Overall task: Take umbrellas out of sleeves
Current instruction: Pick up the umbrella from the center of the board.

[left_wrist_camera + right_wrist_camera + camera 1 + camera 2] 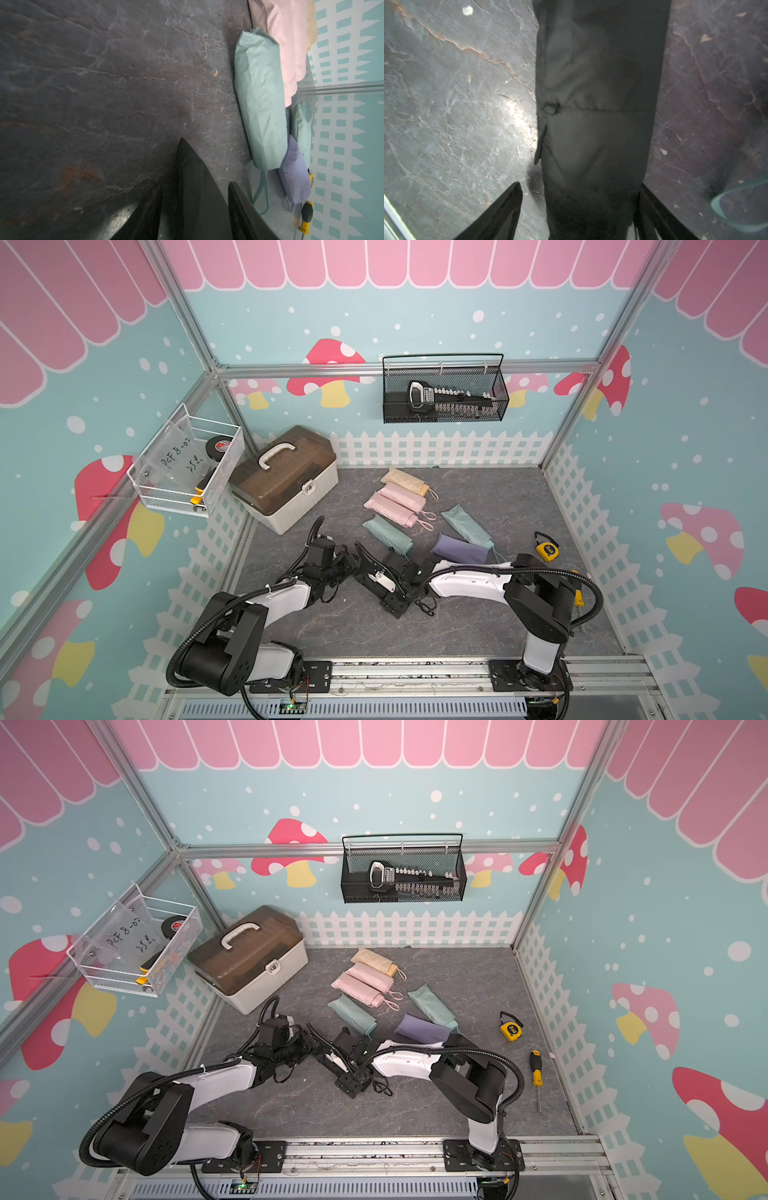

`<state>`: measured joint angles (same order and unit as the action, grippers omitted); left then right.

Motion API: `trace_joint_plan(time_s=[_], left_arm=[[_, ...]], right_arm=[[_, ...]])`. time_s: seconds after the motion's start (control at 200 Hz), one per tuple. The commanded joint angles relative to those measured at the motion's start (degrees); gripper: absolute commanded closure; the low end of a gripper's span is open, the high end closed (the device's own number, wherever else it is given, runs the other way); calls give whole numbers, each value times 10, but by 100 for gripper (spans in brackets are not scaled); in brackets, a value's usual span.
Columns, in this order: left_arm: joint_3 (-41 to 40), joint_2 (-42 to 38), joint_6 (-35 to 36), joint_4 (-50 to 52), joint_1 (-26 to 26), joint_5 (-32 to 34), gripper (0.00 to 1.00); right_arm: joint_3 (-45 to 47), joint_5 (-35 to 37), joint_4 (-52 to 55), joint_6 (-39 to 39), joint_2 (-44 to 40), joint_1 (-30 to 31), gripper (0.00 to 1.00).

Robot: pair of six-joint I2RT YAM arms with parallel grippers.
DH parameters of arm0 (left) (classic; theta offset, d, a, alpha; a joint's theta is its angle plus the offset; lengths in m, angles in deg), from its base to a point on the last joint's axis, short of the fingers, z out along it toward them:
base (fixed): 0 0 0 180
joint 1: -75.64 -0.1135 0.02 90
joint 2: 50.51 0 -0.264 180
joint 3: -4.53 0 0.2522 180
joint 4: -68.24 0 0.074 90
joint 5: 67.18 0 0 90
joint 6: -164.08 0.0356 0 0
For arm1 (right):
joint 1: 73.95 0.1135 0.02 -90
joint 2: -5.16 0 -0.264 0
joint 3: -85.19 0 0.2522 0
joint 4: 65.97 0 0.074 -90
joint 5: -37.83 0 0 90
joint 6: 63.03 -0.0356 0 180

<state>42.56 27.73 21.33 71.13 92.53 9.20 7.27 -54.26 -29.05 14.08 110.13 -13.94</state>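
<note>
A black sleeve [596, 99], bulging and with a seam across it, lies on the table between my right gripper's [579, 185] wide-apart fingers; table shows between it and one finger. What fills it is hidden. My left gripper [195, 187] is open too, and a flat pointed corner of the black sleeve [187, 166] lies between its fingers with a gap to one side. In both top views the two arms meet over it at the table's middle. Several sleeved umbrellas lie behind: cream [405, 482], pink [390, 511], pink, mint [386, 535], mint [467, 524], lilac [459, 549].
A brown-lidded toolbox [286, 479] stands at the back left. A yellow tape measure [546, 549] and a yellow-handled screwdriver [536, 1069] lie at the right. A white wire basket [187, 464] and a black mesh basket [444, 393] hang on the walls.
</note>
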Motion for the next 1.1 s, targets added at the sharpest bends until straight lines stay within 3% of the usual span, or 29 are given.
trace_joint_plan(time_s=[0.0, 0.065, 0.125, 0.205, 0.335, 0.375, 0.62, 1.096], left_arm=[[-3, 10, -6, -24, -3, -8, 52], [-3, 14, -7, -30, -3, -11, 64], [-3, 19, -7, -36, -4, -14, 81], [-4, 27, -9, -50, -4, -24, 100], [-12, 28, -16, -72, -5, -34, 100], [-14, 27, -15, -70, -5, -33, 100], [-8, 23, -12, -66, -5, -29, 100], [0, -38, 1, -7, -4, 5, 100]], right_arm=[[0, 19, 19, 2, 12, 2, 21], [3, 20, 16, 0, 10, 2, 21], [2, 14, 14, 0, 12, 2, 22], [1, 5, 13, 0, 19, 2, 29], [8, -6, 11, -4, 21, 2, 63], [14, -7, 9, -6, 16, 2, 69], [54, -29, 11, -14, -37, 3, 78], [133, -26, -9, -57, -124, 8, 78]])
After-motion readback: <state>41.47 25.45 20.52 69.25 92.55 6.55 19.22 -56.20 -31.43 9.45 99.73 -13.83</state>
